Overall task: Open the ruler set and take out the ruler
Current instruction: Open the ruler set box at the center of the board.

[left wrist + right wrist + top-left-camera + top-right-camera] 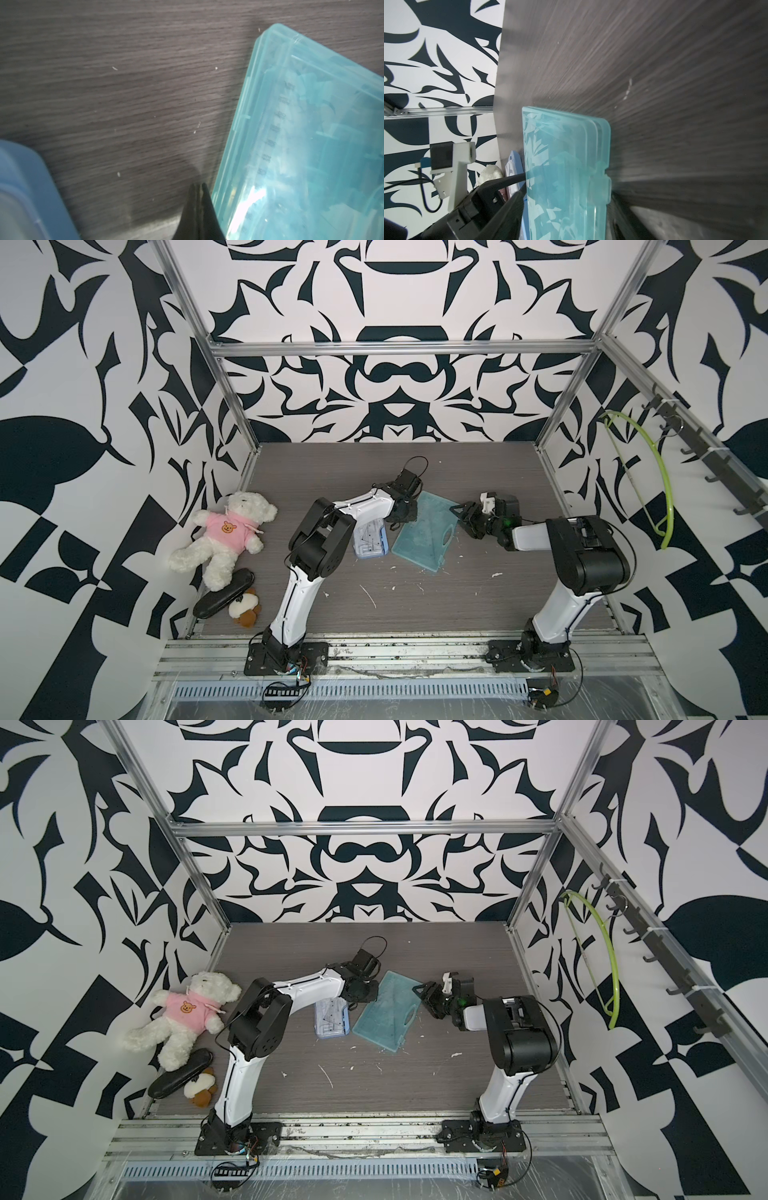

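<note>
**On the dark desk (478, 472), the ruler set (422, 531) is turning its opening edge to the right arm**

Under the black-and-white patterned walls, the teal ruler set is lying flat near the middle of the desk, closed, between the two arms. In both top views its long axis is running from the back wall toward the robot, with the near end leaning slightly to the robot's left. The long edge with the handle cut-out (447, 537) is pointing toward the right arm, and the opposite long edge is facing the left arm.

The right fingers (513, 178) are standing spread at the far end of that cut-out edge, beside the latch tab (600, 182). One of them is lying against the lid's top face. The other is barely showing, but they are not squeezing the case, only straddling it.

The left fingers (190, 207) are pressed together, carrying nothing, and sitting just beside the other long edge, between the set and a smaller blue case (370, 539).

The ruler (270, 135) is showing through the lid, with its scale running parallel to the case's long edge on the left arm's side.

Judging by this, the right arm is the nearer one for prying the lid, which would be swinging up and over toward the left arm.
</note>
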Robot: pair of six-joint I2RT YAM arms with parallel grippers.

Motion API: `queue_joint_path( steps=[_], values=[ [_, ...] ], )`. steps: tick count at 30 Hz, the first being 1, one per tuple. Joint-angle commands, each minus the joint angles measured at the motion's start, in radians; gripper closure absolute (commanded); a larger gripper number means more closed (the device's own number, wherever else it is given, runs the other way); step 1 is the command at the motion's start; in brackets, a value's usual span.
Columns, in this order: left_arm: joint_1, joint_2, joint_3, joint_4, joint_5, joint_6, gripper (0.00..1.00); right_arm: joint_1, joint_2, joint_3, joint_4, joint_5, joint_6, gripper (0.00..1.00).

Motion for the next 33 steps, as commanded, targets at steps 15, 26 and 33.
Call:
queue_joint_path(
  steps=[15,26,33],
  values=[
    [-0.022,0.073,0.022,-0.063,0.038,-0.002,1.00,0.010,-0.019,-0.045,-0.130,0.109,-0.083,0.33],
    [-0.027,0.075,0.015,-0.061,0.040,-0.003,1.00,0.014,-0.055,-0.049,-0.096,0.102,-0.088,0.33],
    [-0.032,0.083,0.013,-0.058,0.044,-0.005,1.00,0.020,-0.111,-0.041,-0.127,0.116,-0.109,0.33]
  ],
)
